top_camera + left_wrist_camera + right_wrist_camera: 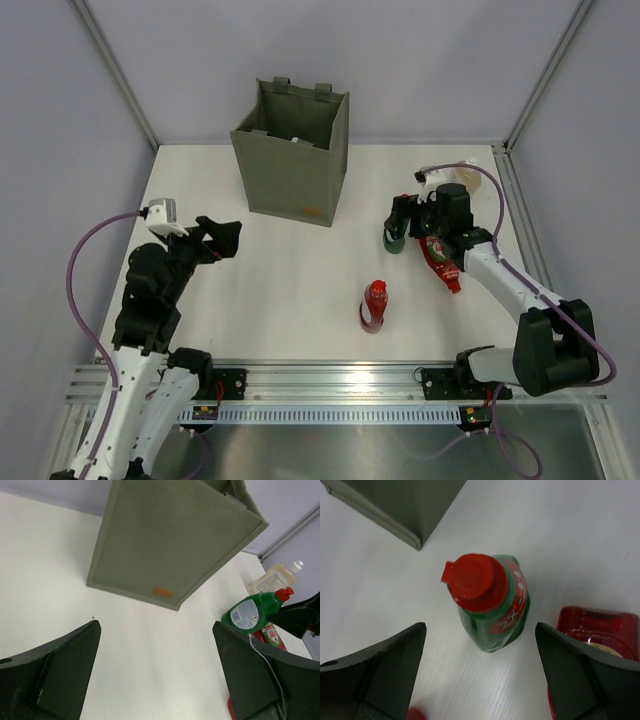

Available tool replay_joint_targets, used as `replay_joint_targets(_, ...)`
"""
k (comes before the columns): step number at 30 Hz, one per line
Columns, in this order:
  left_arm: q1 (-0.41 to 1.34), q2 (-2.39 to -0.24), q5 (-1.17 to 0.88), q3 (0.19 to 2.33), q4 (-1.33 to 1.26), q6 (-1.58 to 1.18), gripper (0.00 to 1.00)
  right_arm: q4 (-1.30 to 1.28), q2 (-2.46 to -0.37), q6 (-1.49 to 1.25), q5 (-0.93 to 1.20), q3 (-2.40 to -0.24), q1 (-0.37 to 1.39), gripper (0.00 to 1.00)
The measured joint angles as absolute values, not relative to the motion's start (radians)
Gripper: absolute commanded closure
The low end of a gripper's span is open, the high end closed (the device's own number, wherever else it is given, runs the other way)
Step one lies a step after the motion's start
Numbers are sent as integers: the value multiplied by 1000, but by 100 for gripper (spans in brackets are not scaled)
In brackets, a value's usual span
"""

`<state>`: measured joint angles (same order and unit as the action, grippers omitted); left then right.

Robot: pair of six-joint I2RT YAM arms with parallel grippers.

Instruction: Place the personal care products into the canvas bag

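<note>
Progress partial: shows something white (296, 140) inside canvas bag (290, 170) at twelve o'clock; leaves green bottle (394, 240), amber bottle (272, 578), lying red bottle (441, 262) at three, upright red bottle (373, 305) near five; finds left pincer (225, 238), right pincer (403, 215) wide open, empty

You have a matte white tabletop (300, 290), pale grey wall panels (420, 60) left, right and far, slim aluminium corner posts (113, 70), and a slotted metal rail (340, 412) along the near edge.
</note>
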<state>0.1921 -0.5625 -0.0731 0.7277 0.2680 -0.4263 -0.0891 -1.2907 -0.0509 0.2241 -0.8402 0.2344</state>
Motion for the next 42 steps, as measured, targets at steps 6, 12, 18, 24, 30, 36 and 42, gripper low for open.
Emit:
replay_joint_targets(6,191,-457,-58,634,289,-529,1,35,-1399,-84,108,-840,258,16)
replay_joint_targets(12,190,-429,-113,591,257,-571,1,79,-1417,-106,66,-841,263,46)
replay_joint_targets(18,191,-511,-270,563,154,-582,1,85,-1423,-121,98,-844,263,82)
replay_joint_targets(24,253,-704,-413,563,54,-533,1,40,-1422,-136,241,-860,220,100)
replay_joint_targets(30,349,-859,-581,564,-116,-433,1,-90,-1420,-116,494,-908,101,100)
replay_joint_targets(36,390,-1065,-733,617,-240,-344,1,-173,-1411,-58,748,-983,92,100)
replay_joint_targets(42,413,-1232,-814,706,-334,-323,1,-218,-1411,7,931,-1079,113,100)
